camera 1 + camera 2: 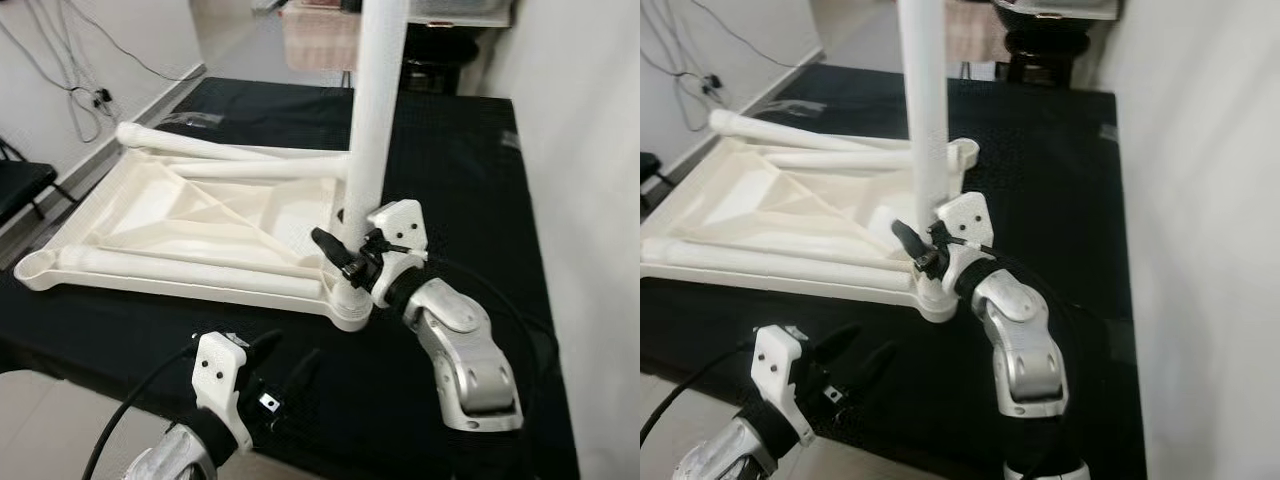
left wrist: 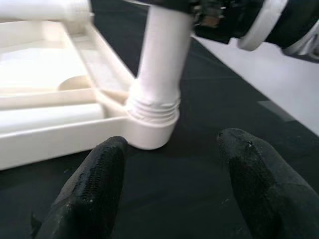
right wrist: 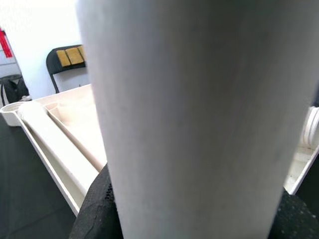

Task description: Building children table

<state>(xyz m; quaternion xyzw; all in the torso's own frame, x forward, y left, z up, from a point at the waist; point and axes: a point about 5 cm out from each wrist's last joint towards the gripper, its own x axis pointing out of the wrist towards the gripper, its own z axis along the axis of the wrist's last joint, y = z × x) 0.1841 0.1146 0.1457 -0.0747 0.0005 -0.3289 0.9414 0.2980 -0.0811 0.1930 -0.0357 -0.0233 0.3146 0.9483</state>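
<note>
A white plastic children's tabletop [image 1: 150, 215] lies upside down on a black cloth. One white leg [image 1: 375, 120] stands upright in the near right corner socket [image 1: 350, 305], its thread showing at the socket [image 2: 152, 107]. My right gripper [image 1: 345, 250] is shut on this leg low down, and the leg [image 3: 199, 119] sits between its pads. Three more white legs [image 1: 190, 272] lie loose inside the tabletop. My left gripper [image 1: 290, 365] hovers open over the cloth just in front of the corner socket, with nothing between its fingers [image 2: 94, 184].
The black cloth [image 1: 450, 170] covers a low platform whose near edge runs below my left arm. A white wall [image 1: 590, 200] stands close on the right. A dark chair [image 1: 20, 185] and hanging cables [image 1: 80, 90] are at the left.
</note>
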